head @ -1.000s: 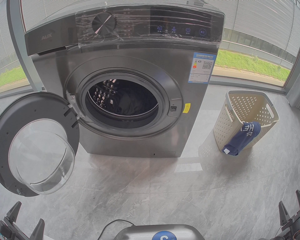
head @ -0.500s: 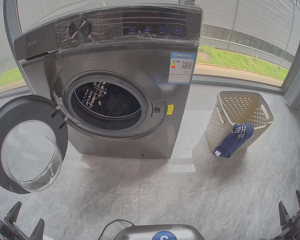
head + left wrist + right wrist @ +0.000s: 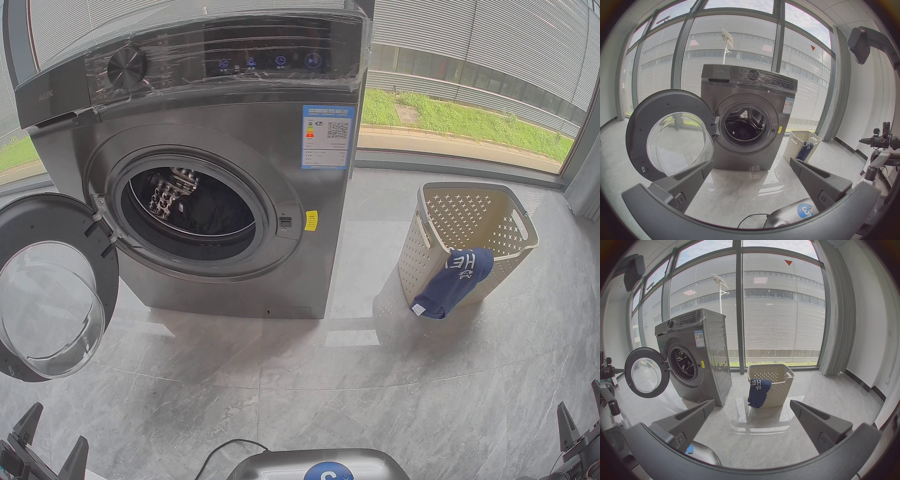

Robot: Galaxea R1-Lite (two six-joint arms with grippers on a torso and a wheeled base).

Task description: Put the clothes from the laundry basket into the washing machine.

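A grey front-loading washing machine [image 3: 206,187] stands on the floor with its round door [image 3: 50,287] swung wide to the left. Dark fabric [image 3: 209,215] lies inside the drum. To the right stands a cream laundry basket [image 3: 415,262]; a blue garment [image 3: 453,281] with white print hangs over its near rim and down the outside. My left gripper [image 3: 56,431] and right gripper [image 3: 580,406] are low at the near corners, far from both, open with nothing between their fingers. In the right wrist view the basket [image 3: 779,390] and garment [image 3: 758,391] lie straight ahead of the right gripper [image 3: 751,404].
Grey tiled floor [image 3: 350,387] stretches between me and both the machine and the basket. Floor-to-ceiling windows [image 3: 475,75] run behind them. A grey curtain [image 3: 839,321] hangs at the far right, beyond the basket.
The whole head picture has shifted left, so the camera has turned right; the basket now sits nearer the centre. Machine, basket, garment and both grippers keep their places.
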